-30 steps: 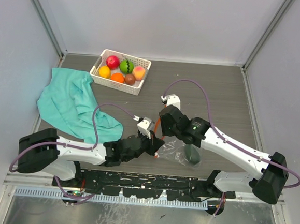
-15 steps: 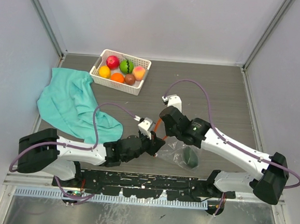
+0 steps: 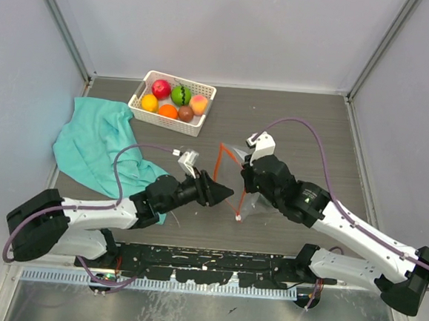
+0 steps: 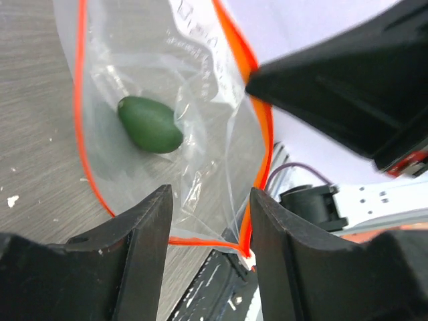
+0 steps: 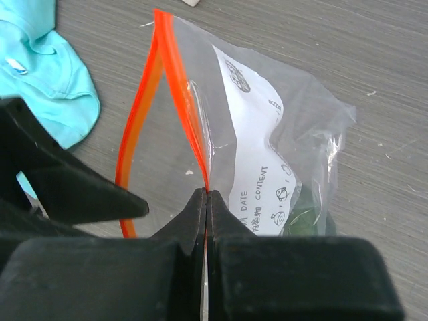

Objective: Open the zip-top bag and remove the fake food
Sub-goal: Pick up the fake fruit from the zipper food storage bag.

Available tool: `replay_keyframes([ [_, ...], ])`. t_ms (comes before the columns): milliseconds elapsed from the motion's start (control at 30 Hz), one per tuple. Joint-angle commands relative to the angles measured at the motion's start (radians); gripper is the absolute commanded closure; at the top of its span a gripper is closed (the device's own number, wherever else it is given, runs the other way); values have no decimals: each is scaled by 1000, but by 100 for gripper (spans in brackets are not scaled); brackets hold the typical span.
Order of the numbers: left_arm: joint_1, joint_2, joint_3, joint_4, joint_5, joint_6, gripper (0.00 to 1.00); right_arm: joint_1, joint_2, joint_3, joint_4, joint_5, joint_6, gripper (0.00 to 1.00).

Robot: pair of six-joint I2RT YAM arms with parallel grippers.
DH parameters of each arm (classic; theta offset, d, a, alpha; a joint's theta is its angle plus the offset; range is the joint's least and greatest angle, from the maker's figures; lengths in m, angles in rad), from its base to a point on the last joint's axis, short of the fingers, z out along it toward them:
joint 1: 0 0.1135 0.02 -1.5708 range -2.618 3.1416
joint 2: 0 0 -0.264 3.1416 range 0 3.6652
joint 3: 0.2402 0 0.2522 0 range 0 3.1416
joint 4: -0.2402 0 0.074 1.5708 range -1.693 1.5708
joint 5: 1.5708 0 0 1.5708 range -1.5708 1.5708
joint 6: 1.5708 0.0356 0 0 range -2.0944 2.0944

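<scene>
Currently the right gripper (image 5: 206,194) pinches one orange lip of the zip-top bag (image 5: 287,120); the left gripper (image 4: 210,197), spread, sits at its mouth. The dark green fruit (image 4: 150,124) lies inside; that thin lip could slip, collapsing the opening.

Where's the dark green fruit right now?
The dark green fruit sits inside the zip-top bag, front-centre of the table; the right gripper pinches the bag's rim.
</scene>
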State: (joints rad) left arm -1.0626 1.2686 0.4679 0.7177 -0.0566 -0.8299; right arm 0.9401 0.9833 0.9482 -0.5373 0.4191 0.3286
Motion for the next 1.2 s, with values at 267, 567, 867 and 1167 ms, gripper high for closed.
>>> replay_keyframes([
  [267, 134, -181, 79, -232, 138, -197, 74, -4, -25, -75, 211, -130, -63, 99],
  [567, 137, -31, 90, -205, 171, -206, 79, -3, -53, -111, 287, -192, -56, 99],
  [867, 158, 180, 133, -48, 308, -200, 78, -4, -82, -161, 361, -309, -46, 98],
  [1167, 171, 302, 100, 139, 333, -223, 77, -48, -153, -197, 381, -361, -1, 62],
])
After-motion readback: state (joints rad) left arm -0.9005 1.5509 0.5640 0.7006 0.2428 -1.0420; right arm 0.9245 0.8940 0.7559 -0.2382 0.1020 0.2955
